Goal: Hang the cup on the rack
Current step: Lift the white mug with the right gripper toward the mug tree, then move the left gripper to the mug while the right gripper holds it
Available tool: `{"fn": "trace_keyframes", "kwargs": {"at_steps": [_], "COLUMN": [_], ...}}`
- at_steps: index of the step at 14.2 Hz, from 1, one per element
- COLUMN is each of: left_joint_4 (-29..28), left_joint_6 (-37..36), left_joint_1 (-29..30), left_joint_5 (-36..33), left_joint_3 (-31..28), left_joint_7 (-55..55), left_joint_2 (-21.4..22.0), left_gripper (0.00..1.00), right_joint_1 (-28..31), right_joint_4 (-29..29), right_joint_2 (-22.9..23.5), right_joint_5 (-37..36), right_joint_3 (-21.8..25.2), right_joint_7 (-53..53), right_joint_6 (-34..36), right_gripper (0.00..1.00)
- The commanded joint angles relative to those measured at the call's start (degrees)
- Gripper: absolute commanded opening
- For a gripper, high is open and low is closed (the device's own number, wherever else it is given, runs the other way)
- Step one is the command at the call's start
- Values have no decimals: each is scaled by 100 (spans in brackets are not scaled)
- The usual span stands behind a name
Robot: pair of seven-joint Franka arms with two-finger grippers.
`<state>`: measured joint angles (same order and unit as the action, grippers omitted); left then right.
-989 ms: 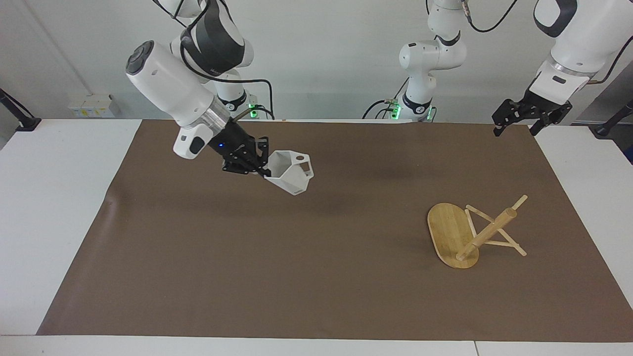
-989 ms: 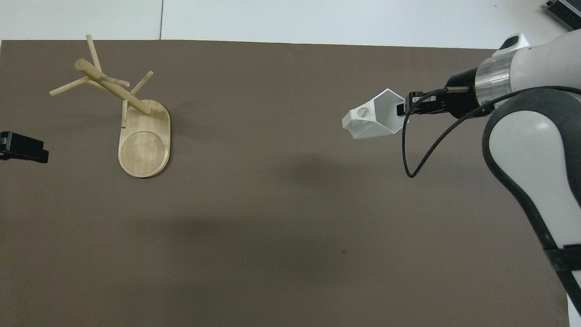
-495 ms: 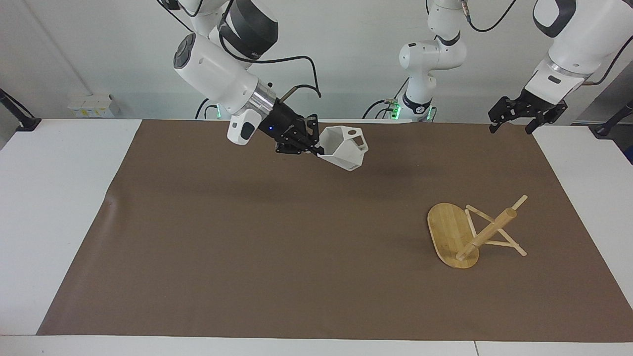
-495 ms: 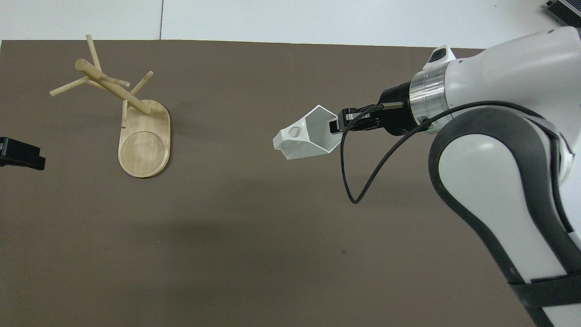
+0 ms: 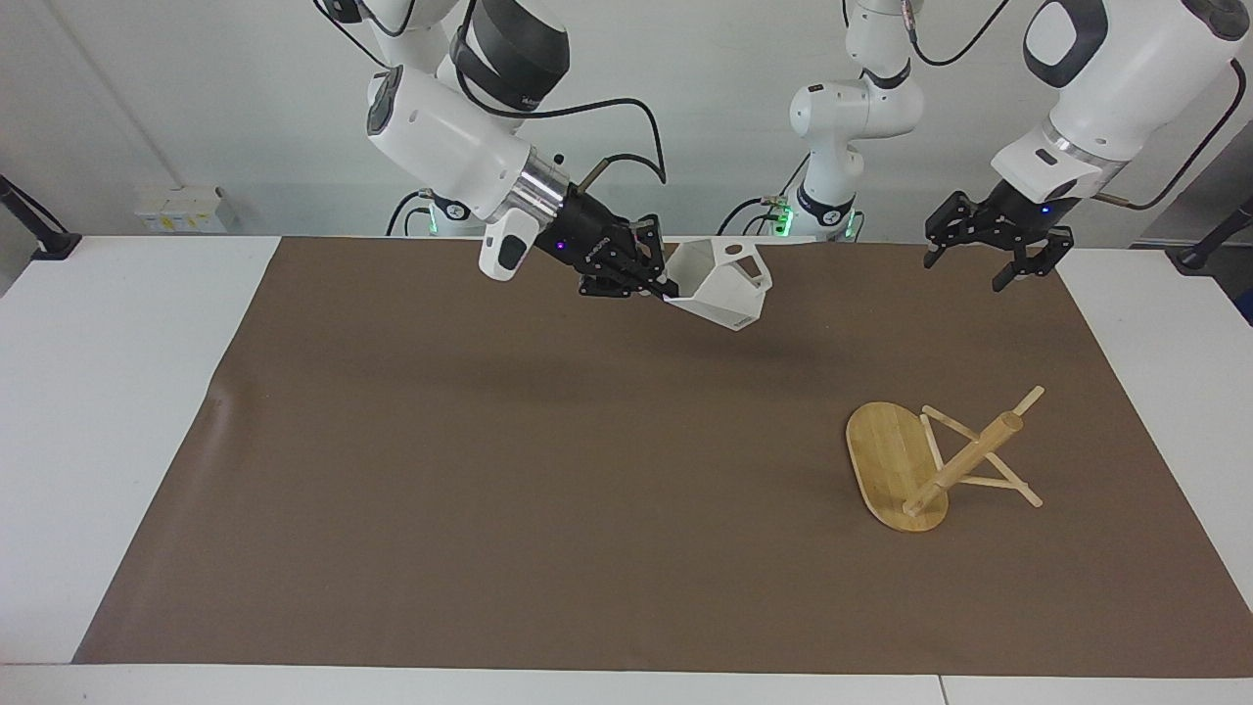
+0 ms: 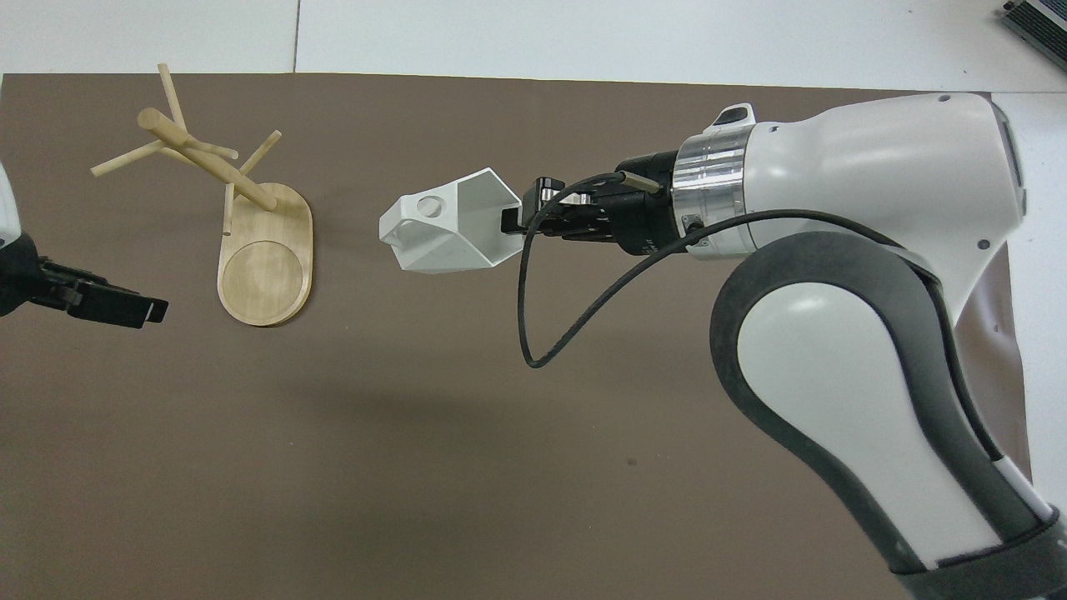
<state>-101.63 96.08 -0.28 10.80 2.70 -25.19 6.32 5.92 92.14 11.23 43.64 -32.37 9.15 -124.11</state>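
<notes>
My right gripper is shut on the rim of the white faceted cup and holds it in the air over the brown mat, tipped on its side with the handle hole pointing up. The cup also shows in the overhead view, at the tip of the right gripper. The bamboo rack stands on its oval base toward the left arm's end; its base and pegs are bare. My left gripper is open and empty, in the air over the mat, and shows beside the rack in the overhead view.
A brown mat covers most of the white table. A black cable loops down from the right wrist.
My right gripper has carried the cup up and toward the left arm's end, closer to the rack. My left gripper has moved in over the mat toward the rack.
</notes>
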Motion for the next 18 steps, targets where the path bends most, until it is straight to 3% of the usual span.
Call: {"fn": "trace_keyframes", "kwargs": {"at_steps": [1,6,9,12,14,18], "left_joint_4": [-516,-797,-1305,-1509,-1641,-1641], "left_joint_6": [516,1062,1552,2062,2292,2284], "left_joint_1": [-270,-455,-526,-640,-649,-921], "left_joint_5": [238,1275,2170,2558,3328,3788], "left_joint_3": [-68,-59,-68,-68,-77,-68], "left_joint_7": [-924,-3103,-4551,-5143,-5652,-6033], "left_joint_2": [343,344,317,248,55,-34], "left_gripper": [100,100,100,100,100,100], "right_joint_1": [24,-38,-38,-38,-38,-29], "right_joint_4": [102,172,207,216,225,225], "right_joint_2": [-16,-16,-16,-16,-16,-16], "right_joint_5": [145,128,75,49,49,40], "right_joint_3": [-165,-349,-402,-437,-437,-437], "right_joint_7": [149,237,245,245,245,237], "right_joint_6": [-263,-421,-421,-421,-430,-430], "right_gripper": [0,0,0,0,0,0]}}
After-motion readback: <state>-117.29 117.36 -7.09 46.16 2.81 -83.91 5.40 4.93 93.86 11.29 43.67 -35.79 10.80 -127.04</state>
